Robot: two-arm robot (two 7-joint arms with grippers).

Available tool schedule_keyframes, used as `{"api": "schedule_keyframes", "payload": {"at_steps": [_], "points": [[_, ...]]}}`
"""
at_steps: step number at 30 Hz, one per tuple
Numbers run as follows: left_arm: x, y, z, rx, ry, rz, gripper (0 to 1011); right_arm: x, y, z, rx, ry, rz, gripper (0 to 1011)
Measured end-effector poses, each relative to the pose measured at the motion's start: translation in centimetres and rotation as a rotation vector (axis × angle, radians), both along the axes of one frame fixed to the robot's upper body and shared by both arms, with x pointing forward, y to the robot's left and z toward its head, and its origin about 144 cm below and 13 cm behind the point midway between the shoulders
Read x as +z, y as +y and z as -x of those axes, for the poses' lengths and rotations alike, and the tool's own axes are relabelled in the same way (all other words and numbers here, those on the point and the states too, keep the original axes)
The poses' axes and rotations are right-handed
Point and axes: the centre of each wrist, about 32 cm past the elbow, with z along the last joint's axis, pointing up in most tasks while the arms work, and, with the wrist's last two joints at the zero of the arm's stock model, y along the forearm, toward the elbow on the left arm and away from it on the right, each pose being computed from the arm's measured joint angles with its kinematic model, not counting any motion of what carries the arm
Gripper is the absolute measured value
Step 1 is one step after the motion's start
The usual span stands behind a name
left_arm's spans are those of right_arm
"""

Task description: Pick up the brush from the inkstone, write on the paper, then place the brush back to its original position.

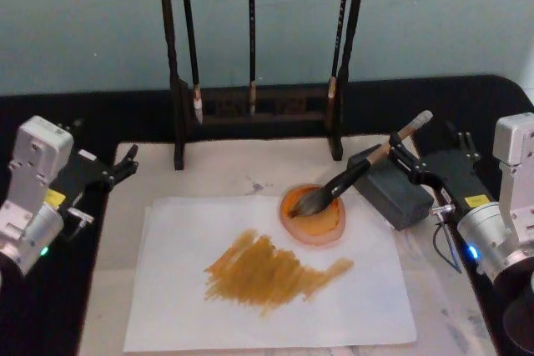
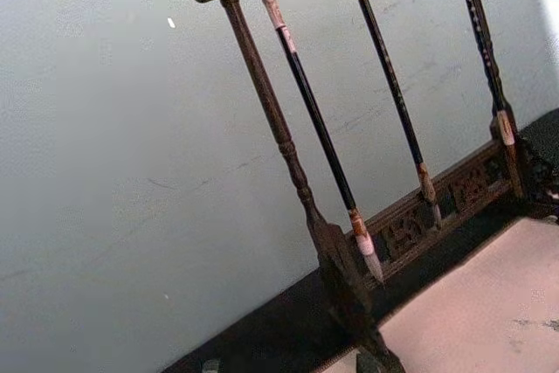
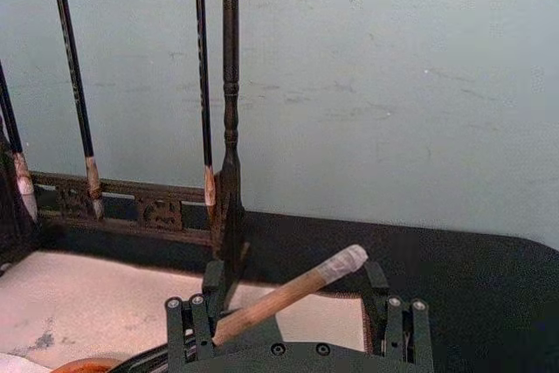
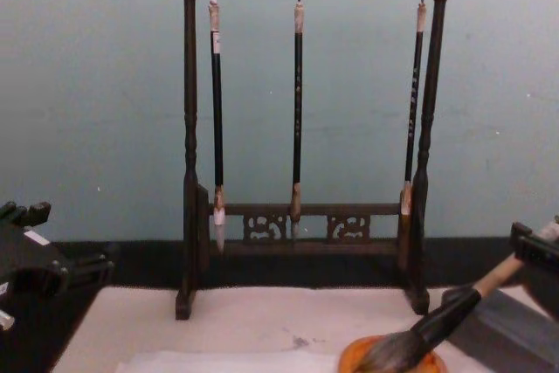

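The brush [image 1: 350,177] lies slanted, its bushy bristles in the round orange inkstone [image 1: 327,224] and its tan handle rising to the right over a grey block [image 1: 399,196]. My right gripper [image 1: 406,156] is open, its fingers [image 3: 188,316] standing on either side of the upper handle without closing on it. In the right wrist view the handle [image 3: 288,296] passes between them, nearer one finger. The white paper [image 1: 183,306] carries a broad orange-brown stroke [image 1: 267,273]. My left gripper [image 1: 125,164] hovers open at the mat's far left corner.
A dark wooden rack [image 1: 250,106] with three thin hanging brushes [image 4: 297,111] stands behind the off-white mat [image 1: 217,168]. The black table [image 1: 100,114] runs up to a pale wall. The inkstone overlaps the paper's far right corner.
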Motion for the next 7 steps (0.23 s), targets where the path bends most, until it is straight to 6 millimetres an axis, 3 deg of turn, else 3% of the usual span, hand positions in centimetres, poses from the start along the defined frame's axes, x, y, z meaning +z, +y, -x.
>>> {"api": "schedule_keyframes", "payload": {"at_steps": [7], "points": [[0.00, 0.00, 0.00, 0.000, 0.000, 0.000, 1010, 0.00, 0.00, 0.00, 0.000, 0.000, 0.000, 1000]]}}
